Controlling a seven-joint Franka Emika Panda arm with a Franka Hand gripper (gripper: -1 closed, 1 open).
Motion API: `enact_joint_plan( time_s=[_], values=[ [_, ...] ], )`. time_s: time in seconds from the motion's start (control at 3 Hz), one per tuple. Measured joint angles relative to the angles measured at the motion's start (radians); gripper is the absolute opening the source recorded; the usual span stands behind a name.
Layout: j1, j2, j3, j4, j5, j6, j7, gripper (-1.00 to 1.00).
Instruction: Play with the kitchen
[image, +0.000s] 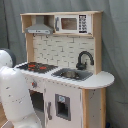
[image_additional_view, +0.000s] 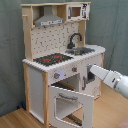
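Observation:
The kitchen (image: 75, 95) (image_additional_view: 37, 85) is a tall toy of pale wood and white panels. It has a black-red hob (image: 36, 66) (image_additional_view: 52, 59), a grey sink (image: 72, 74) (image_additional_view: 82, 50) and a black tap (image: 84, 59) (image_additional_view: 75, 39). In the second exterior view its windowed oven door (image_additional_view: 70, 104) hangs open, tilted out and down. My gripper (image_additional_view: 88, 76) reaches in from the second exterior view's right, close to the front panel beside the knobs (image_additional_view: 74, 69), above the open door. In the first exterior view my white arm (image: 15, 97) hides the gripper.
A grey hood (image: 40, 29) (image_additional_view: 49, 21) and a toy microwave (image: 70, 23) (image_additional_view: 75, 11) sit on the top shelf above the tile-patterned back (image_additional_view: 50, 41). A second windowed door (image: 62, 107) under the sink is shut. Grey curtain behind, wooden floor (image_additional_view: 112, 112) below.

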Motion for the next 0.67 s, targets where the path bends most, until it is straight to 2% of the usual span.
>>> enact_joint_plan(
  time_s=[0.67],
  values=[
    [0.006, -0.098, 0.0, 0.044, 0.001, 0.001, 0.193, 1.0]
  ],
)
